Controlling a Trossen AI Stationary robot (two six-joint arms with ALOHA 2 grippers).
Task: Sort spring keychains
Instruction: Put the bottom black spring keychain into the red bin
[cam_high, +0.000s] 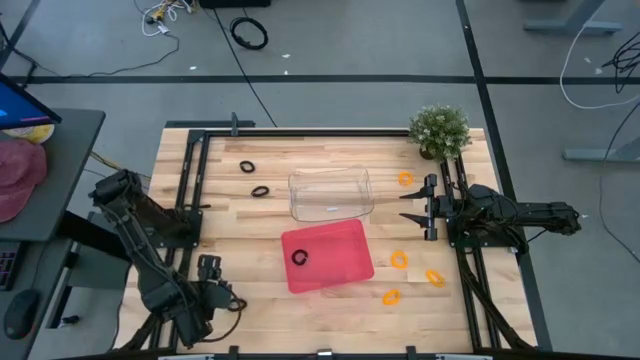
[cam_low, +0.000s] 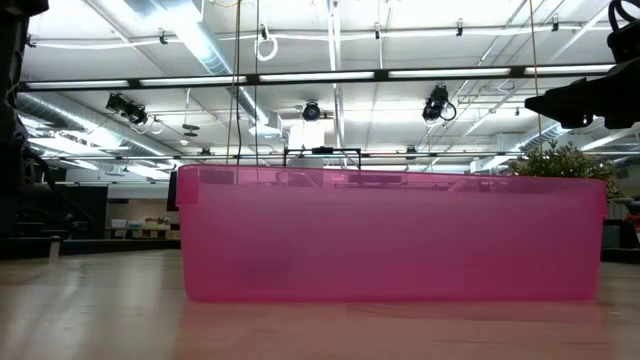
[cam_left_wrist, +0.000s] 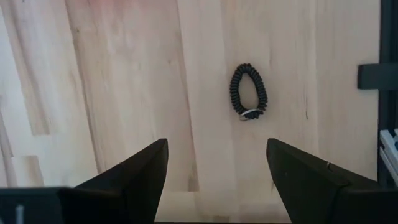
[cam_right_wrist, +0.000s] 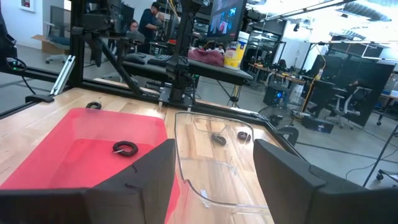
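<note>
Two containers are set at the middle of the bench (cam_high: 250, 260): a red tray (cam_high: 340, 245) toward the near edge and a clear tray (cam_high: 330, 195) just behind it, apparently one for each colour. One black keychain in the tray (cam_high: 299, 258) already lies inside the red tray, which suggests that black loops are gathered there. The clear tray appears empty.

Two more black keychains (cam_high: 254, 178) lie on the bare wood toward the far left corner. A fourth black keychain (cam_left_wrist: 249, 91) is seen in the left wrist view, lying flat on the boards directly ahead of the left gripper (cam_left_wrist: 217, 165), whose fingers are spread apart with nothing between them. That gripper is held well above the bench near the near left corner, and it is judged to be lined up for this pick.

Four orange keychains (cam_high: 399, 259) are scattered along the right side, one near the far edge by the potted plant (cam_high: 440, 130) and three toward the near right corner. The right gripper (cam_right_wrist: 214, 165) is held beside the clear tray at the right edge, fingers apart and empty, judged to be waiting.
</note>
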